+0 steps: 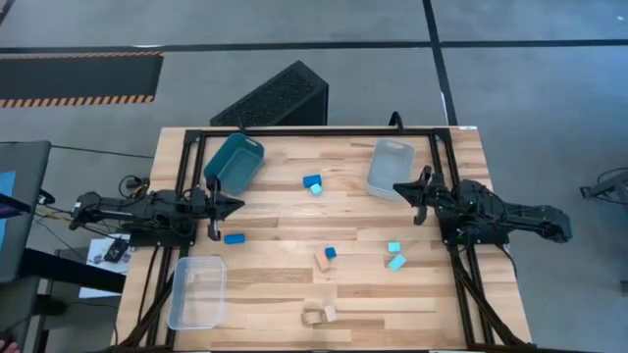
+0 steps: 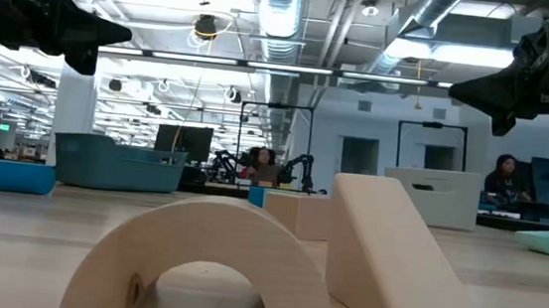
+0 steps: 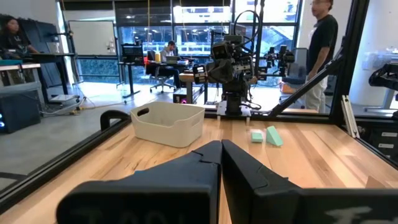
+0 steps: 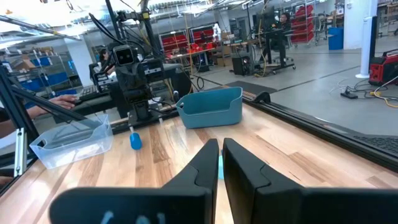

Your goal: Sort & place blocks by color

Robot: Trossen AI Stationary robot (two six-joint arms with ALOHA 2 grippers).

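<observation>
Small blocks lie scattered flat on the wooden table: a blue and a cyan one near the far middle, one blue [image 1: 234, 238] near my left gripper, two cyan ones [image 1: 394, 256] right of centre, a tan and a blue block [image 1: 325, 257] in the middle, and tan blocks [image 1: 319, 315] near the near edge, among them an arch [image 2: 200, 262] and a wedge [image 2: 395, 259]. My left gripper [image 1: 235, 204] hovers shut above the table's left side. My right gripper [image 1: 397, 188] hovers slightly open above the right side, beside the pale bin.
A teal bin [image 1: 234, 163] sits at the far left, a pale bin [image 1: 389, 169] at the far right, a clear bin [image 1: 197, 291] at the near left. A black frame [image 1: 314, 130] rims the table. People stand in the room beyond.
</observation>
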